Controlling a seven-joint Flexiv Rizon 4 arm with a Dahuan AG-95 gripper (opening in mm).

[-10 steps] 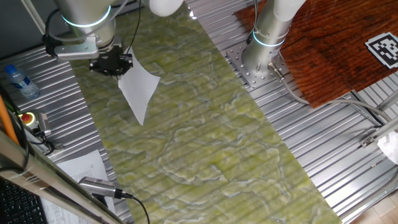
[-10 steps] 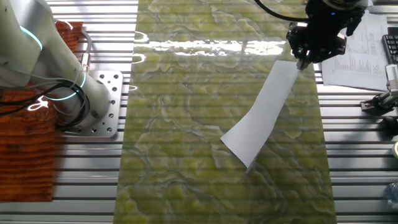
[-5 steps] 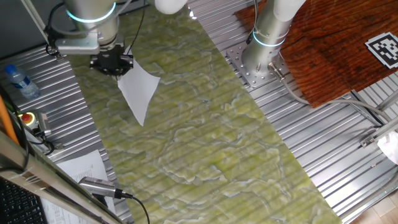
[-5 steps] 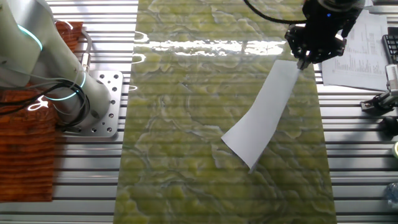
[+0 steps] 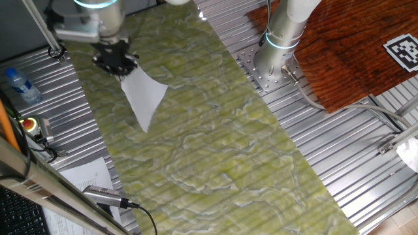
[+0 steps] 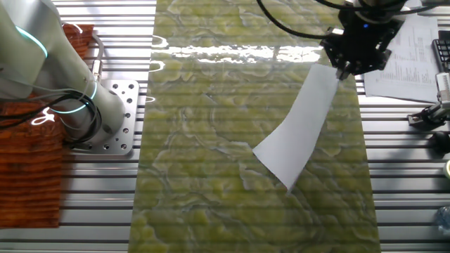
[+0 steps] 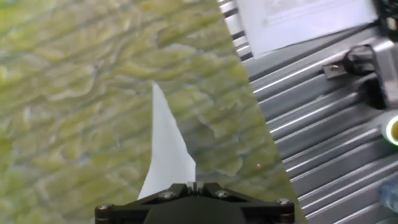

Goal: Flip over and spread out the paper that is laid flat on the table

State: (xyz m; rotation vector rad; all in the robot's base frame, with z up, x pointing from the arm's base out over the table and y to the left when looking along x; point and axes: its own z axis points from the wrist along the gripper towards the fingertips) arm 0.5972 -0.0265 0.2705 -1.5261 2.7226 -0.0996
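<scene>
Upper left of one fixed view: gripper (image 5: 119, 70), black, fingers pinched tight on one edge of the paper (image 5: 143, 96). Paper: plain white, blank, hanging curved from the pinch, lower corner near or on the table (image 5: 215, 137), a green-yellow marbled mat between ribbed metal panels (image 5: 49, 91).

The paper (image 6: 299, 130) hangs over the table (image 6: 211, 140), its top corner inside the gripper (image 6: 344, 69) at 1 o'clock in the other fixed view, its lower corner at 5 o'clock. The printed sheet (image 6: 404, 60) lies at 3 o'clock of the gripper.
</scene>
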